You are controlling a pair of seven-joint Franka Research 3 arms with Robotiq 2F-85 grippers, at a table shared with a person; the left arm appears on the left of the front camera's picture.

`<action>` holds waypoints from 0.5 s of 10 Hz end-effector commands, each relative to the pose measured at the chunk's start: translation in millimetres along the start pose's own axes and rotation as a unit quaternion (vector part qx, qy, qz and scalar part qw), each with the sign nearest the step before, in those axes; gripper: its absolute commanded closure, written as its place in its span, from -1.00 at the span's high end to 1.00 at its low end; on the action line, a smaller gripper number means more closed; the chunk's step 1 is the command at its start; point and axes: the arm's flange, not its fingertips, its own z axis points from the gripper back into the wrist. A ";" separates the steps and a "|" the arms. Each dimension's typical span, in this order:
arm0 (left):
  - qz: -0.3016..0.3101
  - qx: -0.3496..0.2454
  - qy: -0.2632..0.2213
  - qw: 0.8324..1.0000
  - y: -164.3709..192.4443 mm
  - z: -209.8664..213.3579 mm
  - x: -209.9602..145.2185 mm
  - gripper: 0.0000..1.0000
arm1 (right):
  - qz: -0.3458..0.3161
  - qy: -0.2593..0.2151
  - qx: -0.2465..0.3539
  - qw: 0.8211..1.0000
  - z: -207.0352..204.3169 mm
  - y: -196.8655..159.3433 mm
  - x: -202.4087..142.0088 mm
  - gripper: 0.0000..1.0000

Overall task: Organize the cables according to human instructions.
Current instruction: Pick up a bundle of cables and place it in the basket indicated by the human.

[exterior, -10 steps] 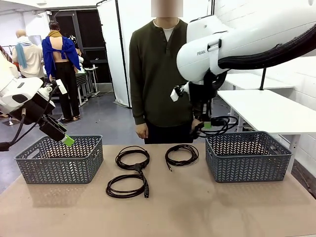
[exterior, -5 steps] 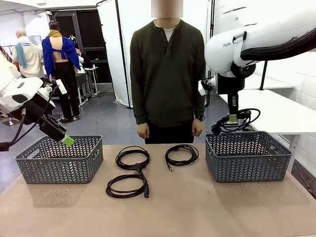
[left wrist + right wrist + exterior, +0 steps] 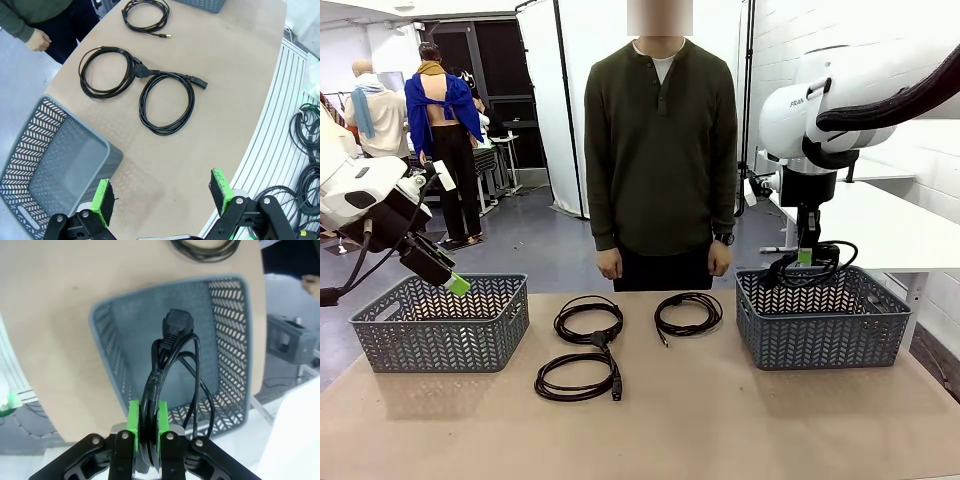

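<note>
My right gripper (image 3: 807, 257) is shut on a coiled black cable (image 3: 776, 270) and holds it just over the right grey basket (image 3: 820, 318). In the right wrist view the green pads (image 3: 133, 421) pinch the cable (image 3: 176, 330), whose plug dangles above the basket's floor (image 3: 150, 325). Three coiled cables lie on the table: two joined at the left middle (image 3: 588, 320) (image 3: 577, 378) and one nearer the person (image 3: 687, 312). My left gripper (image 3: 456, 284) hangs open above the left basket (image 3: 440, 322); its wrist view looks down on the cables (image 3: 167, 103). The human (image 3: 660, 150) stands at the far edge, hands down.
A white side table (image 3: 880, 225) stands behind the right basket. Beyond the table's curved edge (image 3: 260, 125), spare cables (image 3: 306, 145) lie on a white slatted surface. Bare tabletop stretches in front of the coils. Other people stand far off at the back left.
My right arm has carried the cable rightward from in front of the person to above the right basket and lowered it. The left arm and the table's cables have not moved.
</note>
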 end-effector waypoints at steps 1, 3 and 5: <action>0.000 -0.003 -0.002 1.000 1.9 0.5 -1.2 1.00 | 0.008 -0.021 -0.009 1.000 -14.4 -7.6 -6.3 -1.00; 0.000 -0.003 -0.002 1.000 1.9 0.5 -1.2 1.00 | 0.000 -0.013 0.001 1.000 -28.6 -15.8 -11.7 -1.00; 0.000 -0.003 -0.002 1.000 1.9 0.5 -1.2 1.00 | -0.010 -0.014 0.006 1.000 -37.3 -21.8 -13.1 -1.00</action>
